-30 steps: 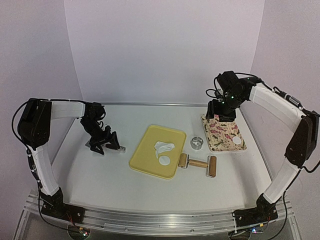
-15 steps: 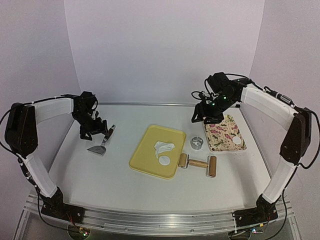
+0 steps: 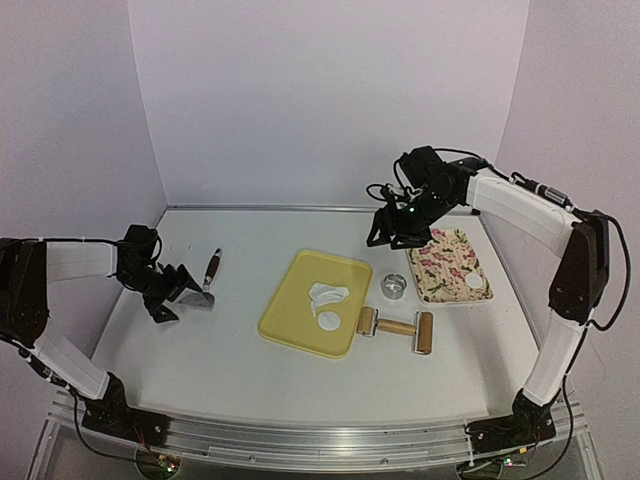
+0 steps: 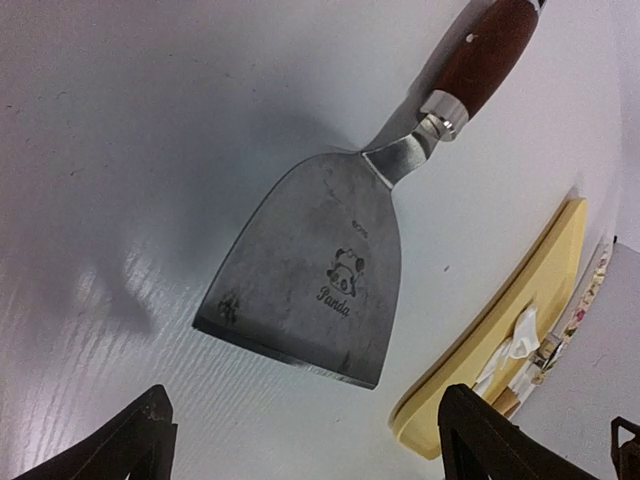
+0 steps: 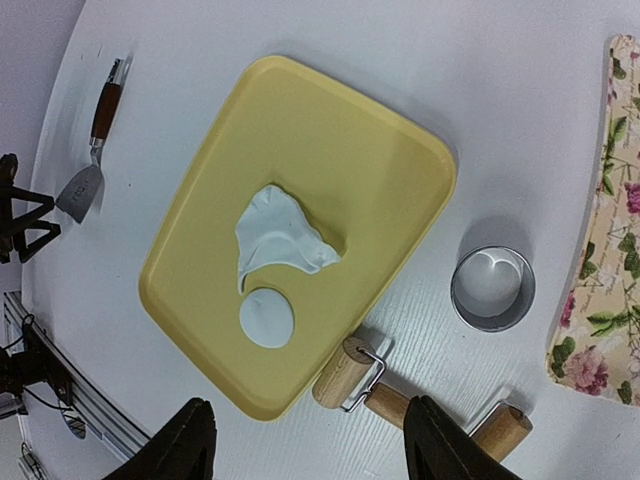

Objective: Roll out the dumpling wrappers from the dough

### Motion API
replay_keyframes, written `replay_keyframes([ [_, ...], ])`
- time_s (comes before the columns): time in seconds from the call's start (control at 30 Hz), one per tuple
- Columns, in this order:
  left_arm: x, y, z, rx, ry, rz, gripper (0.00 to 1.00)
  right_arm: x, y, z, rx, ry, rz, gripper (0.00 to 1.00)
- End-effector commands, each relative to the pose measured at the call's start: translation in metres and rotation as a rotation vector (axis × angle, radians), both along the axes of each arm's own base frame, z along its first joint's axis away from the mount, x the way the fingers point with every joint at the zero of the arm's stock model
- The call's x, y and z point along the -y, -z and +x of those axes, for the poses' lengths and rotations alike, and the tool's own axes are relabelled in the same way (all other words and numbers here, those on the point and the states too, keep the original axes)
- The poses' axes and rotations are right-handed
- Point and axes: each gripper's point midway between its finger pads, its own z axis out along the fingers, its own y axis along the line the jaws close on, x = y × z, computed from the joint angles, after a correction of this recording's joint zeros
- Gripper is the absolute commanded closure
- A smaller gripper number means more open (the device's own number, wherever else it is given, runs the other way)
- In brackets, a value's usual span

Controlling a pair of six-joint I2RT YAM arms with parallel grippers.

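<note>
Two dumpling wrappers are cut so far. One wrapper point(image 5: 268, 318) lies on the yellow board point(image 5: 350, 170), close to its near edge. The other wrapper point(image 3: 472, 283) sits at the near right corner of the floral tray point(image 3: 435, 262).

A ragged dough scrap point(image 5: 285, 240) is on the board right above the first disc; touching or just beside it, cannot tell. Likely remaining: move that disc to the tray, re-roll the scrap and cut more. Roughly mid-task by this count.

Both sets of jaws are released and empty. The left jaws sit low over the surface point(image 3: 240, 350) on the left, with the scraper point(image 4: 320, 280) flat just ahead of the tips, not gripped. The right jaws hang high over the far side, looking down on the board.

Nearby:
- The ring cutter point(image 5: 456, 290) stands between the board and the tray.
- The roller point(image 5: 388, 405) lies just beside the board's near right corner.

Nothing covers either disc. The roller crowds the board's near corner, so an approach from that side is tight.
</note>
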Motion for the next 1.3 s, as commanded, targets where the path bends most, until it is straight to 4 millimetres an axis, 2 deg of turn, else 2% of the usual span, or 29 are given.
replay_keyframes([
  [0.0, 0.007, -0.007, 0.024, 0.085, -0.062, -0.104, 0.13, -0.006, -0.016, 0.007, 0.052, -0.016, 0.027, 0.35],
  [0.23, 0.007, 0.019, 0.029, 0.065, -0.099, -0.121, 0.31, -0.007, -0.019, 0.009, 0.060, -0.012, 0.029, 0.35],
  [0.5, 0.001, 0.033, 0.031, 0.077, -0.171, -0.125, 0.45, -0.008, -0.021, 0.012, 0.065, -0.005, 0.031, 0.35],
  [0.63, 0.000, 0.037, 0.039, 0.102, -0.197, -0.135, 0.58, -0.008, -0.020, 0.012, 0.060, 0.000, 0.032, 0.35],
  [0.77, -0.005, 0.033, 0.051, 0.154, -0.225, -0.115, 0.77, -0.008, -0.020, 0.012, 0.060, 0.001, 0.031, 0.35],
  [0.9, -0.012, 0.025, 0.063, 0.207, -0.252, -0.093, 0.88, -0.008, -0.019, 0.013, 0.058, 0.005, 0.030, 0.35],
  [1.13, -0.010, 0.016, 0.079, 0.298, -0.222, -0.132, 1.00, -0.010, -0.016, 0.013, 0.046, 0.002, 0.035, 0.35],
  [1.27, -0.002, -0.006, 0.083, 0.398, -0.147, -0.165, 1.00, -0.013, -0.020, 0.013, 0.045, -0.001, 0.051, 0.35],
])
